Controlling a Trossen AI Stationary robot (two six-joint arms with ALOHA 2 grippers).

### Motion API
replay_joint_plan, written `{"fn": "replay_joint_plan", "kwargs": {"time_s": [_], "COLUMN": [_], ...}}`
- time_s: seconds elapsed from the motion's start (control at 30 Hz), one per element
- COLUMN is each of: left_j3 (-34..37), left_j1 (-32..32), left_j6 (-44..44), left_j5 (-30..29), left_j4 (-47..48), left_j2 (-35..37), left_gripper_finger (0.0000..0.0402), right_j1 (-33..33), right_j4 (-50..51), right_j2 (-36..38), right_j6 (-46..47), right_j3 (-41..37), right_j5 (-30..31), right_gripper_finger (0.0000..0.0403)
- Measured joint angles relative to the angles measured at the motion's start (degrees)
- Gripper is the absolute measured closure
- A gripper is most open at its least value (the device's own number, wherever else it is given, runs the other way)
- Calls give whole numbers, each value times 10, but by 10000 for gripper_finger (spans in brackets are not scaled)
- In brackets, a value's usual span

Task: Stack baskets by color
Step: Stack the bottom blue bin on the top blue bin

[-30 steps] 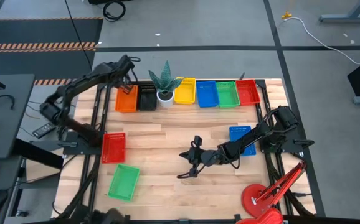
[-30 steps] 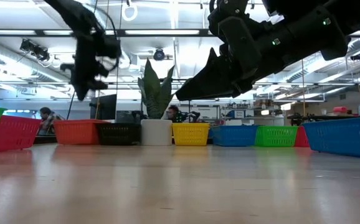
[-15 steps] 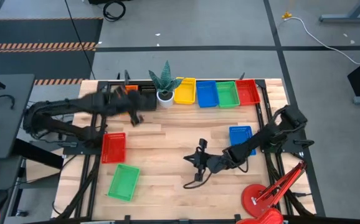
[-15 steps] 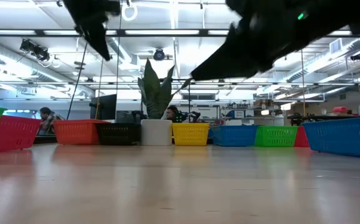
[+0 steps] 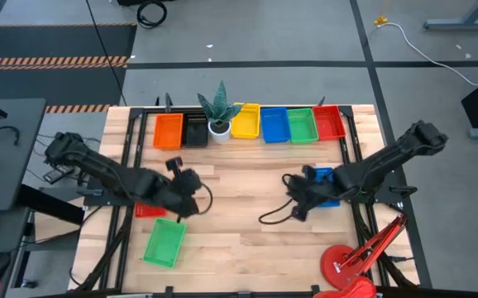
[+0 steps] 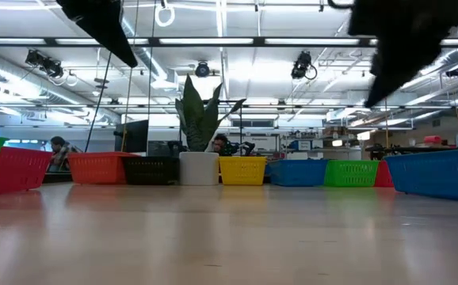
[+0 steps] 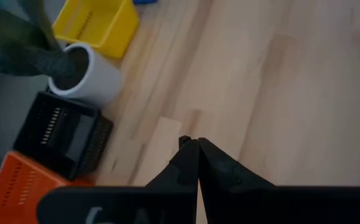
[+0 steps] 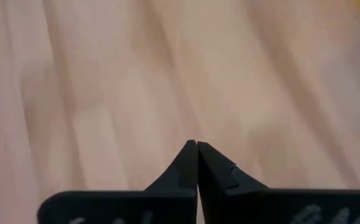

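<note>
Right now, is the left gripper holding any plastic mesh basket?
No, the left gripper has its fingers shut together on nothing above bare wooden table.

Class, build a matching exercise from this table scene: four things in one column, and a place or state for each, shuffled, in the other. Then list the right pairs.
Things
1. orange basket
2. plant pot
3. loose green basket
4. left pincer

Places or states
A. shut, empty
B. near edge of the table, on the left arm's side
C. left end of the back row
D. between the black basket and yellow basket

Pairs: 1-C, 2-D, 3-B, 4-A
</note>
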State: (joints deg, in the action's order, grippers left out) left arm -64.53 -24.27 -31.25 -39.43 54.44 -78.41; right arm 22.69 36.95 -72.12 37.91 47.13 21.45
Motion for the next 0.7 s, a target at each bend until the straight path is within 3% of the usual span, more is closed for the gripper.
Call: {"fn": "replay_joint_plan", "kwargs": {"time_s": [0.17, 0.33, 0.53, 0.7], "left_j3": [0, 0, 0, 0], "left_j1": [-36, -47, -46, -47], "left_j6": [-27, -27, -27, -26], "left_j5": [-24, -30, -30, -36], "left_j4": [-3, -15, -18, -23], "left_j2": [-54, -99, -118, -118], "left_gripper_finger": [392, 391, 391, 390], "right_j1": [-8, -3, 47, 85], "right_j4": [121, 206, 247, 226], "right_j2": [19, 19, 10, -17], "right_j6": [-3, 7, -39, -72], "right_j3": [0, 0, 0, -12], "right_j5": [-76, -161, -172, -174], "right_gripper_finger": [385, 328, 254, 239]}}
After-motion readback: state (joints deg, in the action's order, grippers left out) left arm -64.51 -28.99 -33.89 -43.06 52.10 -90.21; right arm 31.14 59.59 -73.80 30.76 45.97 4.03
